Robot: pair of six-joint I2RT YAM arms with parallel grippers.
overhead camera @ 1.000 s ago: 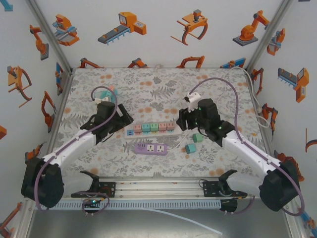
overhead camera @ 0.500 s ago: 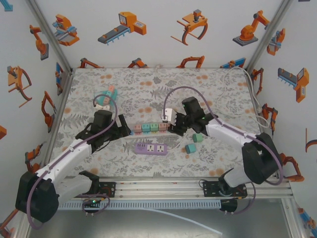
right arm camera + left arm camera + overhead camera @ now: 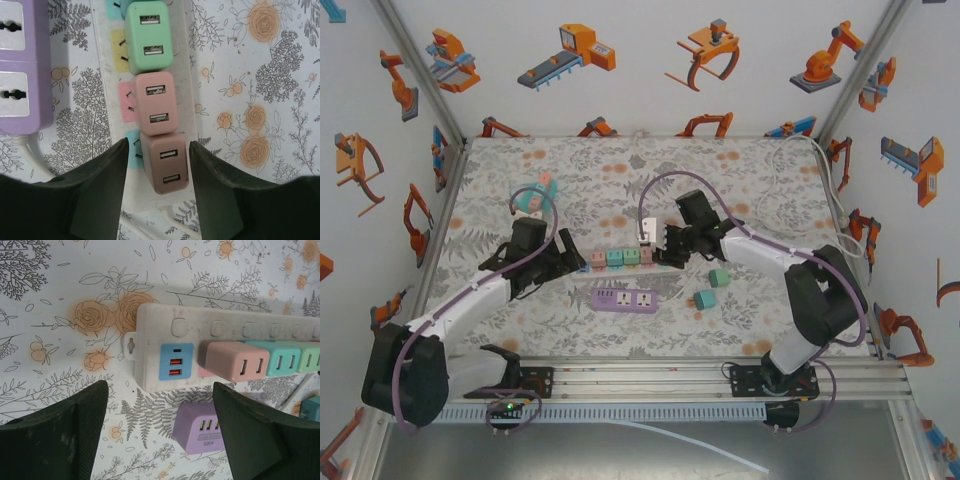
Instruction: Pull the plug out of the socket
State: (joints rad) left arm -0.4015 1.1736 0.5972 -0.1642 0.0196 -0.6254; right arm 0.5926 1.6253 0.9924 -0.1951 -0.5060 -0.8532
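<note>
A white power strip (image 3: 107,75) lies across the mat with a row of plugs (image 3: 615,257) in it. In the right wrist view, a brown plug (image 3: 165,162) sits in the end socket, with a pink plug (image 3: 155,102) and a green plug (image 3: 148,35) beyond it. My right gripper (image 3: 157,155) is open and straddles the brown plug, with a small gap on each side. My left gripper (image 3: 160,410) is open over the strip's other end (image 3: 155,325), near its blue USB panel (image 3: 176,361) and a pink plug (image 3: 235,360). Nothing sits between its fingers (image 3: 75,435).
A purple power strip (image 3: 625,299) lies just in front of the white one. Two loose plugs, green (image 3: 719,277) and teal (image 3: 704,298), lie to the right. A teal and pink cluster (image 3: 535,195) sits at the back left. Walls enclose the mat on three sides.
My right gripper swung left and down to the strip's right end, its jaws narrowing round the brown plug. My left gripper shifted slightly toward the strip's left end.
</note>
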